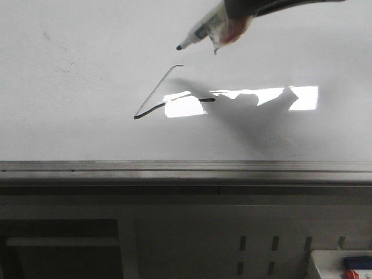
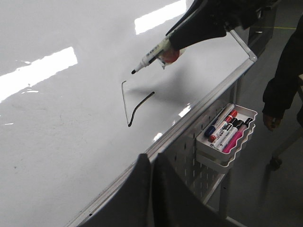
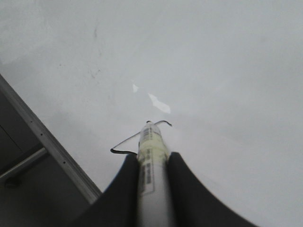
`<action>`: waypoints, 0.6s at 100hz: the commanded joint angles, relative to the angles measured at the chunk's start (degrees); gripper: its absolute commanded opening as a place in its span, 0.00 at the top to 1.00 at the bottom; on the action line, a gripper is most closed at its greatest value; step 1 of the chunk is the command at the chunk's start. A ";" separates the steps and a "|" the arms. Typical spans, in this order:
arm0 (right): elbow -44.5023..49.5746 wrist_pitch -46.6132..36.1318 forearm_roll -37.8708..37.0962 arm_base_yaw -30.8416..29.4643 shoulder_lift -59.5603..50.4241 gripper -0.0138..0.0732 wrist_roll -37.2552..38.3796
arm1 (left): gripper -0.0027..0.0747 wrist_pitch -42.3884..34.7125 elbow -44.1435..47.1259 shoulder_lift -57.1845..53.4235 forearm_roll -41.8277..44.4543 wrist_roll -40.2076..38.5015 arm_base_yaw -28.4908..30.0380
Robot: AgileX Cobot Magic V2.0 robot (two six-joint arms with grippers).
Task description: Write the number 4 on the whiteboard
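- The whiteboard [image 1: 70, 116] lies flat and fills most of the front view; its grey frame runs along the near edge.
- The number 4 [image 1: 157, 96] is only partly drawn — a thin slanted line and a short dark crossbar, joined at the low left corner. It sits near the middle of the board.
- The right gripper [image 3: 152, 165] has its two dark fingers [image 3: 125, 184] squeezed tight on a white marker [image 3: 151, 161].
- In the front view the marker's dark tip [image 1: 179, 47] hangs just above the top of the slanted line — not touching the board.
- The left gripper [image 2: 151, 165] has its fingers pressed together with nothing between them, near the board's edge.
- A white tray [image 2: 246, 142] hangs on the board's side, holding a few markers [image 2: 226, 132].
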 commanded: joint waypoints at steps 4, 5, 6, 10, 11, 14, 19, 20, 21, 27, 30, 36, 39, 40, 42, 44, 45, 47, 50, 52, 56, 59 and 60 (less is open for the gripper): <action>-2.07 -5.13 0.00 0.10 1.89 0.90 -0.55 | 0.99 -4.80 -1.37 0.73 0.76 -0.58 -0.40; -2.07 -5.13 0.00 0.10 2.03 0.90 -0.55 | 0.99 -4.80 -1.37 0.73 0.76 -0.58 -0.40; -2.07 -5.43 0.00 0.10 2.15 0.90 -0.55 | 0.99 -4.80 -1.37 0.73 0.76 -0.58 -0.40; -2.07 -5.88 0.00 0.10 2.79 0.90 -0.55 | 0.99 -4.80 -1.37 0.73 0.76 -0.58 -0.40; -2.07 -6.05 0.00 0.10 3.00 0.90 -0.55 | 0.99 -4.80 -1.37 0.73 0.76 -0.58 -0.40; -2.07 -6.34 0.00 0.10 3.19 0.90 -0.55 | 0.99 -4.80 -1.37 0.73 0.76 -0.58 -0.40; -2.07 -6.92 0.00 0.10 3.59 0.90 -0.55 | 0.99 -4.80 -1.37 0.73 0.76 -0.58 -0.40; -2.07 -7.05 -0.05 0.10 3.62 0.90 -0.55 | 0.99 -4.80 -1.37 0.73 0.76 -0.58 -0.40; -2.07 -7.07 -0.05 0.10 3.62 0.90 -0.55 | 0.99 -4.80 -1.37 0.73 0.76 -0.58 -0.40; -2.07 -7.73 -0.05 0.10 3.72 0.90 -0.55 | 0.99 -4.80 -1.37 0.73 0.76 -0.58 -0.40; -2.07 -8.14 -0.05 0.10 3.72 0.90 -0.55 | 0.99 -4.80 -1.37 0.73 0.76 -0.58 -0.40; -2.07 -8.57 -0.05 0.10 3.72 0.90 -0.55 | 0.99 -4.80 -1.37 0.73 0.76 -0.58 -0.40; -2.07 -8.54 -0.05 0.10 3.72 0.90 -0.55 | 0.99 -4.80 -1.37 0.73 0.76 -0.58 -0.40; -2.07 -8.54 -0.05 0.10 3.72 0.90 -0.55 | 0.99 -4.80 -1.37 0.73 0.76 -0.58 -0.40; -2.07 -8.63 -0.05 0.10 3.72 0.90 -0.55 | 0.99 -4.80 -1.37 0.73 0.76 -0.58 -0.40; -2.07 -8.63 -0.05 0.10 3.74 0.90 -0.55 | 0.99 -4.80 -1.37 0.73 0.76 -0.58 -0.40; -2.07 -8.63 -0.05 0.10 3.74 0.90 -0.55 | 0.99 -4.80 -1.37 0.73 0.76 -0.58 -0.40; -2.07 -8.67 -0.05 0.10 3.74 0.90 -0.55 | 0.99 -4.80 -1.37 0.73 0.76 -0.58 -0.40; -2.07 -8.93 -0.05 0.10 3.74 0.90 -0.55 | 0.99 -4.80 -1.37 0.73 0.76 -0.58 -0.40; -2.07 -9.02 -0.05 0.10 3.74 0.90 -0.55 | 0.99 -4.80 -1.37 0.73 0.76 -0.58 -0.40; -2.07 -9.50 -0.05 0.10 3.74 0.90 -0.55 | 0.99 -4.80 -1.37 0.73 0.76 -0.58 -0.40; -2.07 -9.85 -0.05 0.10 3.74 0.90 -0.55 | 0.99 -4.80 -1.37 0.73 0.76 -0.58 -0.40; -2.07 -10.08 -0.05 0.10 3.74 0.90 -0.55 | 0.99 -4.80 -1.37 0.73 0.76 -0.58 -0.40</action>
